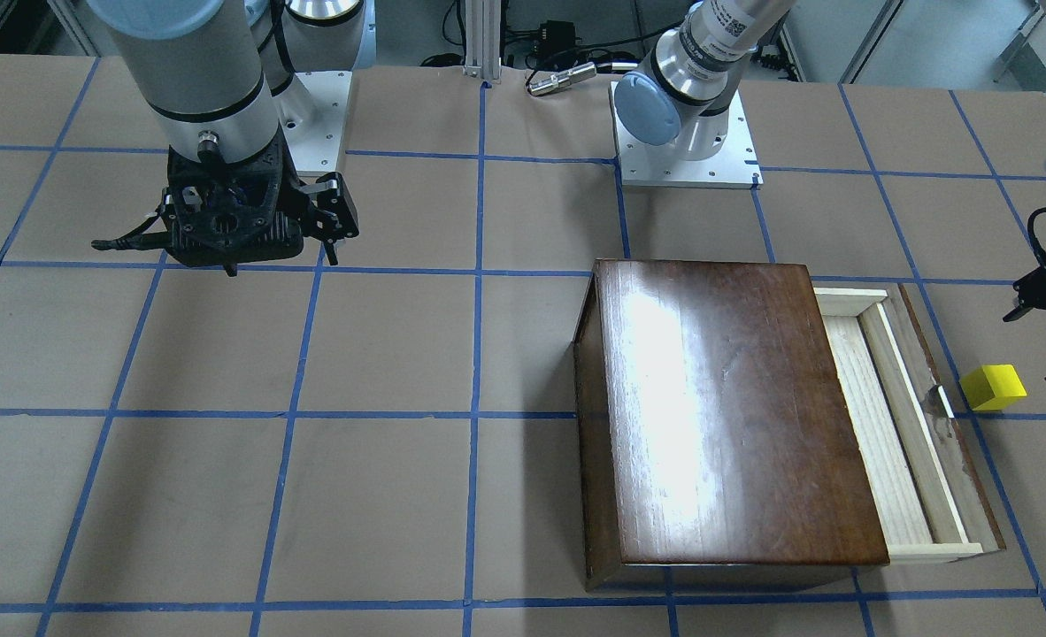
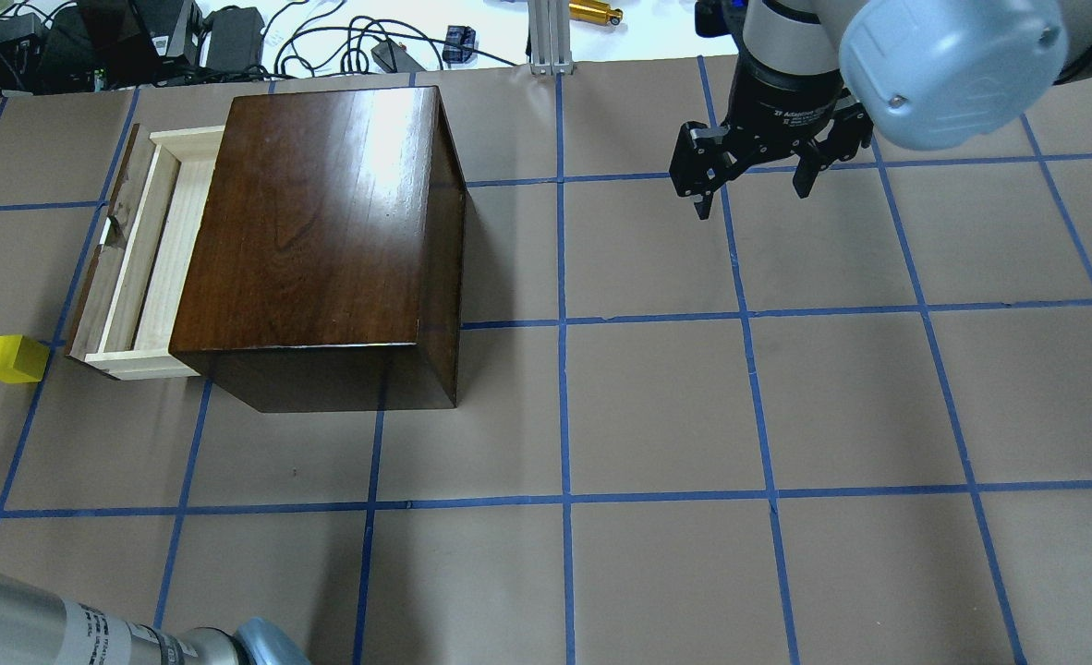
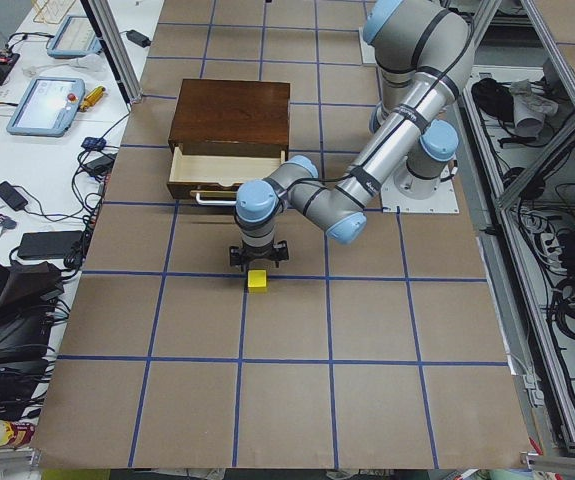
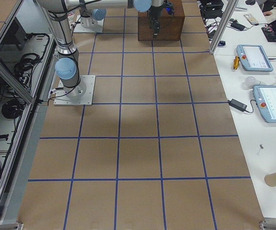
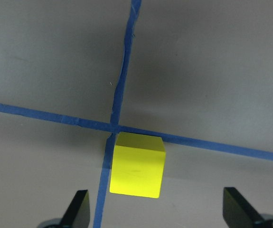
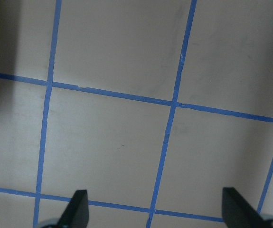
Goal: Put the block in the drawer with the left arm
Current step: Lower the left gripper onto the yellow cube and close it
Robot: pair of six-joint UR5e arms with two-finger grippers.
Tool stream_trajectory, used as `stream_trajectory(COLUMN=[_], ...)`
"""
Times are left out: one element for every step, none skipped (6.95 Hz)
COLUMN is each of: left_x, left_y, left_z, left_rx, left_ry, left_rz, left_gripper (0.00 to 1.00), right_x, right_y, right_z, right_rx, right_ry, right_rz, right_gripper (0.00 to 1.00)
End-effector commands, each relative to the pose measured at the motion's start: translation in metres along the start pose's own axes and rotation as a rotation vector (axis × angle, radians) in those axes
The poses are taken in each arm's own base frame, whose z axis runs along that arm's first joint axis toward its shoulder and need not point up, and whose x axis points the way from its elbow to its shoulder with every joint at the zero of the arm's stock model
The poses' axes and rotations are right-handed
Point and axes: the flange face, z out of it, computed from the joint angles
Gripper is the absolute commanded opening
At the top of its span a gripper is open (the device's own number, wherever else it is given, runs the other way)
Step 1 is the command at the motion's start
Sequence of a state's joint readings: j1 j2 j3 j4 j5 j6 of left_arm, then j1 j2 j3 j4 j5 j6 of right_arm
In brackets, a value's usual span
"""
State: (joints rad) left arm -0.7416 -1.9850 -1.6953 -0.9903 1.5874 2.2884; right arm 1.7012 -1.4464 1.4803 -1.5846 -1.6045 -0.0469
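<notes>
The small yellow block (image 5: 137,164) sits on the brown table at a crossing of blue tape lines, just outside the drawer's dark front panel (image 1: 952,425). It also shows in the overhead view (image 2: 12,358) and the left side view (image 3: 258,281). The drawer (image 2: 144,259) is pulled out of the glossy dark-brown box (image 2: 324,231), and the visible part of its pale tray is empty. My left gripper (image 5: 157,211) is open and hangs over the block, which lies between its fingers, nearer the view's left one. My right gripper (image 2: 754,189) is open and empty, far from the box.
The drawer's metal handle (image 1: 941,400) points toward the block. Blue tape lines grid the brown table (image 2: 657,416). The arm bases' mounting plates (image 1: 687,164) stand behind the box in the front view. Cables and devices (image 2: 232,32) lie beyond the table's far edge.
</notes>
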Motion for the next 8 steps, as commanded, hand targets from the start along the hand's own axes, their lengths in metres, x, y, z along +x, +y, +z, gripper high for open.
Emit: stream_trajectory(left_x=[-0.005,-0.005,-0.005,-0.005,-0.005,-0.005,-0.005,-0.005], left_y=[0.006,0.006,0.007,0.012,0.013,0.014,0.013,0.014], left_z=[0.031,0.042,0.050,0.060,0.068,0.071,0.074,0.076], left_rx=[0.015,0.023,0.031,0.035,0.040,0.042,0.045,0.048], left_ry=[0.010,0.019,0.028,0.029,0.031,0.033,0.038,0.038], left_rz=[0.044,0.046,0.046,0.043,0.042,0.045,0.046,0.048], left_gripper=[1.00,1.00,1.00,1.00,0.98,0.95,0.87,0.61], right_x=[0.000,0.000,0.000,0.000,0.000,0.000,0.000,0.000], right_y=[0.000,0.000,0.000,0.000,0.000,0.000,0.000,0.000], right_z=[0.000,0.000,0.000,0.000,0.000,0.000,0.000,0.000], right_rx=[0.000,0.000,0.000,0.000,0.000,0.000,0.000,0.000], right_ry=[0.000,0.000,0.000,0.000,-0.002,0.000,0.000,0.000], right_rz=[-0.001,0.001,0.001,0.001,-0.001,0.001,0.001,0.001], right_gripper=[1.00,1.00,1.00,1.00,1.00,1.00,1.00,1.00])
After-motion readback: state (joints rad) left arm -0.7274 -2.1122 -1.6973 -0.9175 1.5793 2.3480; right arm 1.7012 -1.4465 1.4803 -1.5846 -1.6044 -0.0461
